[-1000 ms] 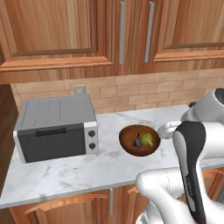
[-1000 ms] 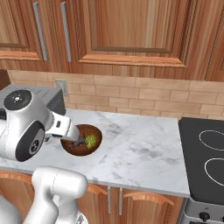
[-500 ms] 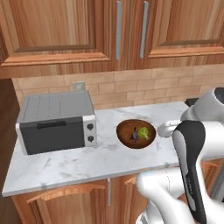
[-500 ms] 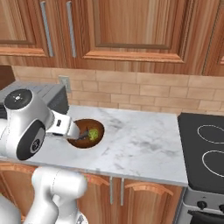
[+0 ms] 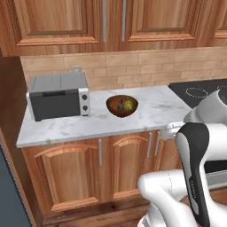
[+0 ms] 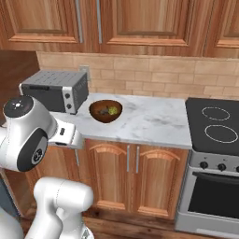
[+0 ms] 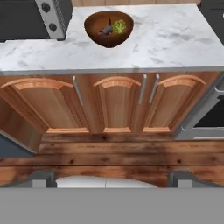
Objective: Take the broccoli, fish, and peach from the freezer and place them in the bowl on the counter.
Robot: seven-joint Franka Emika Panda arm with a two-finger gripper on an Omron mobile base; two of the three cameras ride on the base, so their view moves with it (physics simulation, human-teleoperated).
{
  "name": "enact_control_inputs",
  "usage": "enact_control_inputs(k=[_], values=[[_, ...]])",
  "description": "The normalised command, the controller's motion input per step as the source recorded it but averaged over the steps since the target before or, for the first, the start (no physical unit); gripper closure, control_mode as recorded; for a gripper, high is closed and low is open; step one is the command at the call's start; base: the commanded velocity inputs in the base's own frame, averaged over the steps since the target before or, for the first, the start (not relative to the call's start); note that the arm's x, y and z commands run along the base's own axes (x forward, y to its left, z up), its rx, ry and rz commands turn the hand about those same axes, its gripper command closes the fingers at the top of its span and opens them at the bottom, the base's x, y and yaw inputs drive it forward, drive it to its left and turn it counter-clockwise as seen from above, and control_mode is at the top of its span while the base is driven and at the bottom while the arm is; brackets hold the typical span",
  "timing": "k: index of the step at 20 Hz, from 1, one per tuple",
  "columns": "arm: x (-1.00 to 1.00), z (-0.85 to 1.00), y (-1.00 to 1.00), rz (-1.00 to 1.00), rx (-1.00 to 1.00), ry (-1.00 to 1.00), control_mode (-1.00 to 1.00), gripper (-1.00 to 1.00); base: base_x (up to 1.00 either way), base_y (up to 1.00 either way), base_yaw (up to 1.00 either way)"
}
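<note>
On the tabletop, near its middle and closer to the back wall than to the front edge, stands the bowl, and inside it lie the broccoli on the right and the fish just beside it on the left. No peach is to be seen in the bowl, so by my judgement two of the three things are placed and the peach has to be brought yet. Just to the left of the bowl, toward the left end of the tabletop, stands a grey toaster oven, apart from the bowl but not far. To the right of the tabletop begins a black stove. Under the tabletop are brown cabinet doors with straight handles. The end effector hangs well away from the tabletop, above its height, before the cabinets and looking toward them over the wooden floor; its fingers stand wide apart and hold nothing. What can go wrong from here: the base must drive to the freezer, and the arm, which reaches out forward above the height of the tabletop's front edge, may strike this edge or the cabinets if the base turns too close. Also, when the peach comes, a careless drop may make it roll out, because the bowl is shallow and already partly full.
</note>
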Motion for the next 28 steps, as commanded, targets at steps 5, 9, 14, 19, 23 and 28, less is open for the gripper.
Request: enact_control_inputs(k=[5,9,14,19,23,28], values=[[0.0,0.0,0.0,0.0,0.0,0.0,1.0,-1.0,-1.0,0.02,0.0],[0.0,0.0,0.0,0.0,0.0,0.0,1.0,-1.0,-1.0,0.04,0.0],[0.0,0.0,0.0,0.0,0.0,0.0,1.0,-1.0,-0.99,0.24,0.0],[0.0,0.0,0.0,0.0,0.0,0.0,1.0,-1.0,-0.29,0.83,0.0],[0.0,0.0,0.0,0.0,0.0,0.0,1.0,-1.0,0.1,1.0,0.0],[0.0,0.0,0.0,0.0,0.0,0.0,1.0,-1.0,0.2,1.0,0.0]])
